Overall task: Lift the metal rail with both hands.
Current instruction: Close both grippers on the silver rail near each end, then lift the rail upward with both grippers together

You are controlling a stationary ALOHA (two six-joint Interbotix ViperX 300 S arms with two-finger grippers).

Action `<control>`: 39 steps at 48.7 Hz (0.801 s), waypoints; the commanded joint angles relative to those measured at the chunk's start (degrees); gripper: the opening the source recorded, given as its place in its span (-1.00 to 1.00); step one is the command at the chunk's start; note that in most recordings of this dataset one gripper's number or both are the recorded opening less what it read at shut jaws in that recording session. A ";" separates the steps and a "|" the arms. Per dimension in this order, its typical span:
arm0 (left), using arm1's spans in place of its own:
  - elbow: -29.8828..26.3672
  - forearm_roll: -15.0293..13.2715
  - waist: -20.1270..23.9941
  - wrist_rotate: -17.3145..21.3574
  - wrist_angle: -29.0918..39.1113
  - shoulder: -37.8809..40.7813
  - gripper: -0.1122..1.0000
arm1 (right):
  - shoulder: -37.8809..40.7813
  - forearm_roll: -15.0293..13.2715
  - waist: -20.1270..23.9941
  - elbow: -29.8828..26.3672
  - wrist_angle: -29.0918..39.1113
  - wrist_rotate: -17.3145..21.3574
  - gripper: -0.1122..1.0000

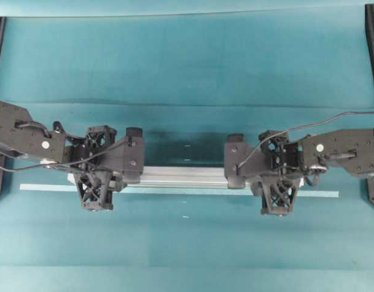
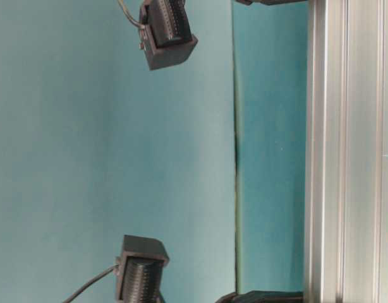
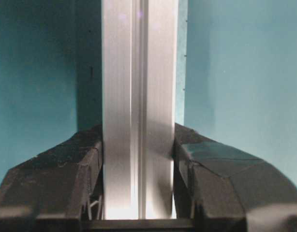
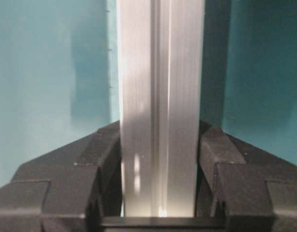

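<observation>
The metal rail is a long silver grooved bar lying left to right across the teal cloth. My left gripper is shut on it near its left end, and my right gripper is shut on it near its right end. In the left wrist view the rail runs straight up between the black fingers, which press both its sides. The right wrist view shows the same grip on the rail. A dark shadow lies on the cloth behind the rail, right up against it. The table-level view shows the rail close up.
A thin pale tape strip lies on the cloth just in front of the rail and reaches past both its ends. Black frame posts stand at the far corners. A cable trails from the right arm.
</observation>
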 commanded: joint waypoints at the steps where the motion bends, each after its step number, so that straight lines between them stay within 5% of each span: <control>1: -2.29 0.09 0.00 0.09 1.58 -3.60 -0.29 | -2.81 0.18 -0.09 -2.29 3.16 0.26 -0.13; 20: -13.36 0.09 0.00 0.26 23.55 -13.89 -0.29 | -13.45 0.18 -1.58 -14.15 26.54 2.99 -0.13; 39: -26.89 0.09 0.00 0.35 39.64 -16.96 -0.29 | -15.21 0.26 -1.58 -27.07 43.59 5.80 -0.13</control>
